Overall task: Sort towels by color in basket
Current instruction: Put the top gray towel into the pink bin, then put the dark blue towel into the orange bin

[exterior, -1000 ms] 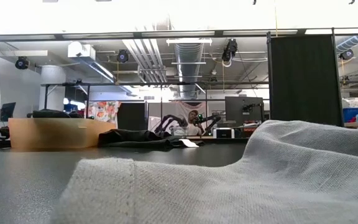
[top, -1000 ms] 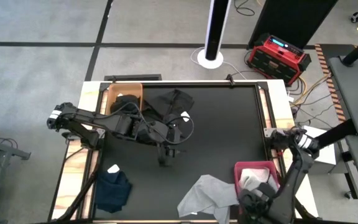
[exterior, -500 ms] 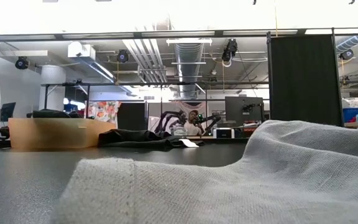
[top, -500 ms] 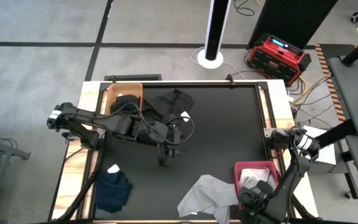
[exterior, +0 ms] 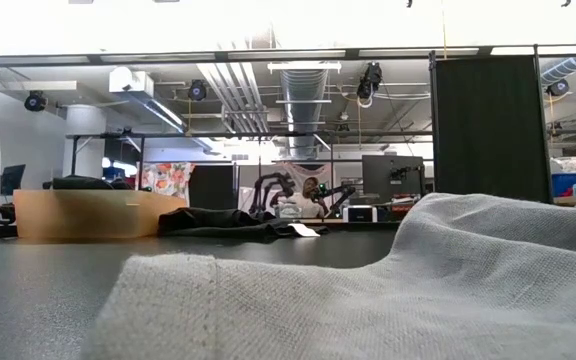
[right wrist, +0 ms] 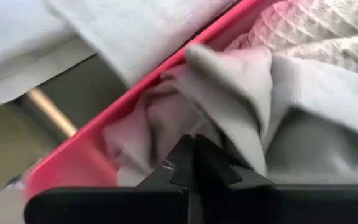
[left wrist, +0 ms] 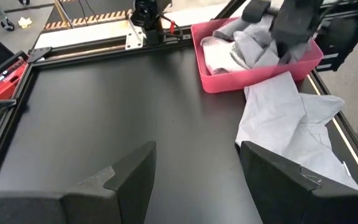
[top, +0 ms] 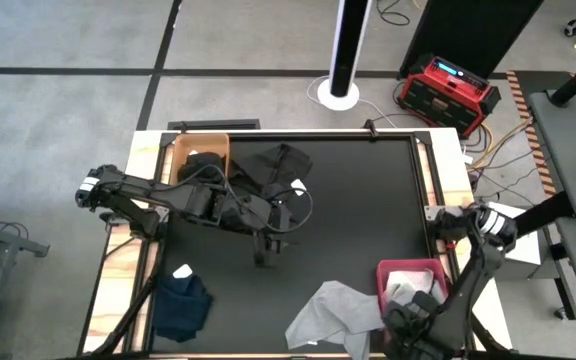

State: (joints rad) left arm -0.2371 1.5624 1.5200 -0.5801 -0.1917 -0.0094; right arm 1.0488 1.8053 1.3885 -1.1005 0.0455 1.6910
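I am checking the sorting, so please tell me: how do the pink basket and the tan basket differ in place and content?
The pink basket stands at the table's near right edge; the tan basket stands at the far left corner. The pink basket holds grey and white towels; the tan basket holds black cloth. The right claw, shut, is by the pink basket; no claw is at the tan one. Both are shallow, open-topped baskets.

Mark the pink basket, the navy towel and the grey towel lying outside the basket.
pink basket (top: 382, 272), high view, left rim.
navy towel (top: 182, 306), high view, its middle.
grey towel (left wrist: 278, 121), left wrist view, its middle.
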